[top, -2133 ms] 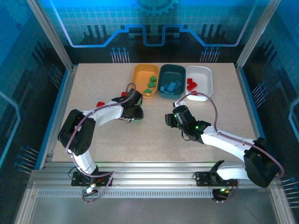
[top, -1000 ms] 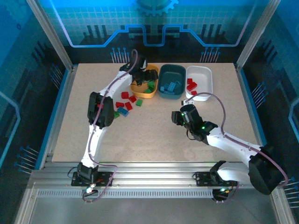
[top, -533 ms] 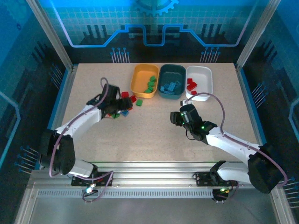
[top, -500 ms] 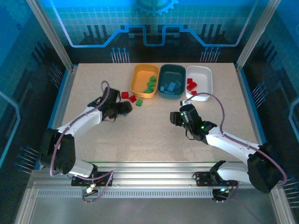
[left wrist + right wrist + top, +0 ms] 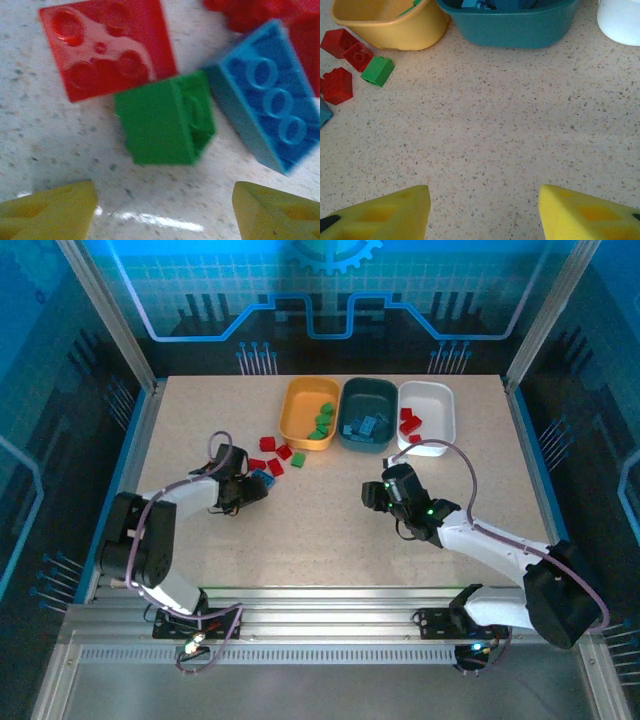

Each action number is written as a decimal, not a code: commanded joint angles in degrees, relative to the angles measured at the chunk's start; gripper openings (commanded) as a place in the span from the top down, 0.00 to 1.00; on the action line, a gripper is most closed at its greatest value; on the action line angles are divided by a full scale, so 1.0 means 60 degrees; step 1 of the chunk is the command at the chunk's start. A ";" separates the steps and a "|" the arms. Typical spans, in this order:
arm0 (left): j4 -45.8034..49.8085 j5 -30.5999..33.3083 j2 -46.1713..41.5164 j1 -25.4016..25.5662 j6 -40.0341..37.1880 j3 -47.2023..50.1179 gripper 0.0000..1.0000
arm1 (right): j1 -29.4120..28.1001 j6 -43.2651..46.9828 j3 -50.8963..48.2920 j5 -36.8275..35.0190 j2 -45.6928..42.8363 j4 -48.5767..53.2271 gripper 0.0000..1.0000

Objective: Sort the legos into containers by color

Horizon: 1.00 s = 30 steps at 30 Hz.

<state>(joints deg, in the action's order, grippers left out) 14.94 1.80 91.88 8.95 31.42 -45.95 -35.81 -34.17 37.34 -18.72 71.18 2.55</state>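
My left gripper hovers low and open over a loose cluster of legos left of the bins. In the left wrist view its yellow fingertips flank bare table just short of a green brick. That brick lies between a red brick and a blue brick. The orange-yellow bin holds green bricks, the dark teal bin blue ones, the white bin red ones. My right gripper stands open and empty over bare table at mid-right, and its view shows its open fingers.
More loose bricks lie in front of the orange-yellow bin: red ones and a green one. The teal bin and white bin stand just beyond my right gripper. Metal frame posts edge the table.
My left gripper has drawn back to the left and nearer, uncovering red and blue bricks it hid half a second ago. The right arm has hardly moved.
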 commanded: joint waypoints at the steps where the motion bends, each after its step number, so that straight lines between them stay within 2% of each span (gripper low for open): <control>1: -0.0600 -0.0169 0.0591 -0.0257 -0.0180 -0.0515 0.26 | 0.0108 -0.0120 0.0027 0.0118 0.0047 -0.0117 0.39; 8: -0.0569 -0.0507 0.1344 -0.0450 -0.0155 -0.1420 0.26 | 0.0105 -0.0104 0.0068 0.0124 0.0165 -0.0160 0.39; 14: 0.0003 -0.0372 0.2051 -0.0623 -0.0124 -0.2338 0.27 | 0.0103 -0.0090 0.0098 0.0103 0.0268 -0.0162 0.39; 21: 0.0252 -0.0645 0.1866 -0.0671 -0.0158 -0.2809 0.28 | 0.0100 -0.0061 0.0159 0.0102 0.0403 -0.0148 0.39; 30: 0.0722 -0.0061 0.1947 -0.0671 -0.0633 -0.3127 0.32 | 0.0111 -0.0047 0.0163 0.0089 0.0441 -0.0161 0.39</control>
<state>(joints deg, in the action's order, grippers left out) 22.09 -0.43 104.14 5.61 29.47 -64.42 -35.81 -34.30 37.36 -18.39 73.54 2.13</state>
